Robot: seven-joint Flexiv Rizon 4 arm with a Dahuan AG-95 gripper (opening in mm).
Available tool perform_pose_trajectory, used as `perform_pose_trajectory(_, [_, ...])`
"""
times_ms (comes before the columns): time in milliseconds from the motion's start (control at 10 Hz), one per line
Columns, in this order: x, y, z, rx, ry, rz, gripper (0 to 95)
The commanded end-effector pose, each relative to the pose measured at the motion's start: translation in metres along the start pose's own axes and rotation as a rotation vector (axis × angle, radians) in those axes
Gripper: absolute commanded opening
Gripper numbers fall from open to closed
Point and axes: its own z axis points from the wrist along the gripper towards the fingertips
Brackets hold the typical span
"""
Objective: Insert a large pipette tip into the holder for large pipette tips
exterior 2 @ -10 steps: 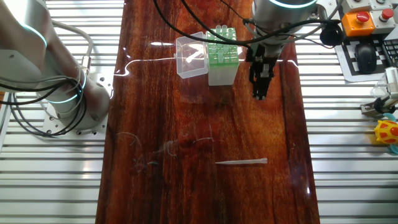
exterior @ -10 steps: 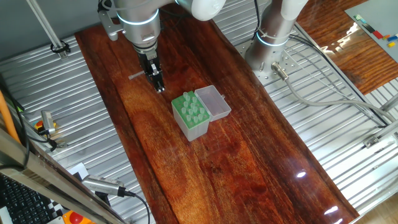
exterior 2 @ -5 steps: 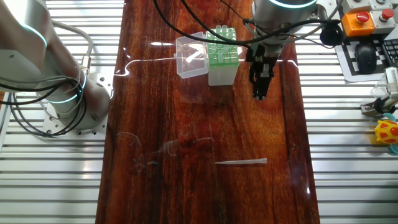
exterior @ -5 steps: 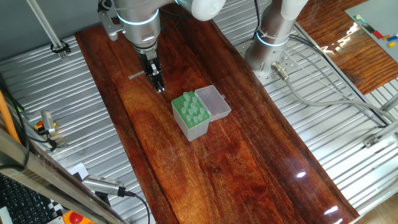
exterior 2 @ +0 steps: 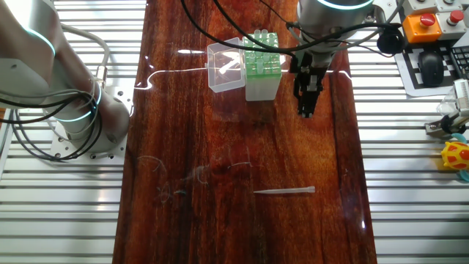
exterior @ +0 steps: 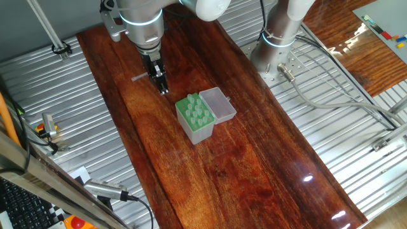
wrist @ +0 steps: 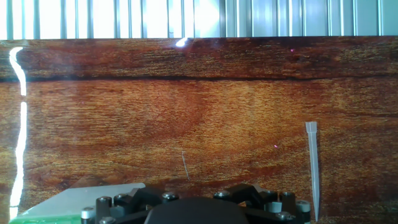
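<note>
The large pipette tip (exterior 2: 284, 191) lies flat on the wooden board, a thin pale cone; it also shows as a grey sliver (exterior: 139, 77) behind the arm and at the right of the hand view (wrist: 313, 167). The holder for large pipette tips (exterior: 194, 117) stands mid-board with its green perforated top (exterior 2: 261, 61) up and its clear lid (exterior: 218, 105) hinged open beside it. My gripper (exterior 2: 305, 111) hangs above the board between holder and tip, touching neither. Its dark fingers (exterior: 162, 86) are wide open with nothing held. The hand view shows only the gripper body, not the fingertips.
The wooden board (exterior: 241, 172) lies on a slatted metal table (exterior: 57, 102). The arm's base (exterior: 278, 46) stands beside the board. An orange emergency button (exterior 2: 421, 22), a keyboard (exterior 2: 432, 67) and a yellow toy (exterior 2: 457, 155) sit off the board's edge.
</note>
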Motion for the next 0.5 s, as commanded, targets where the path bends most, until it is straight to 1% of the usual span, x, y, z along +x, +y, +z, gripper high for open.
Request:
perform_pose_trajectory(100, [0.0002, 0.0000, 0.0000, -0.028, -0.003, -0.086, 0.0])
perform_pose_trajectory(200, [0.0003, 0.0001, 0.0000, -0.022, 0.001, -0.086, 0.0])
perform_pose_trajectory(500, [0.0002, 0.0002, 0.0001, -0.019, 0.002, -0.087, 0.0])
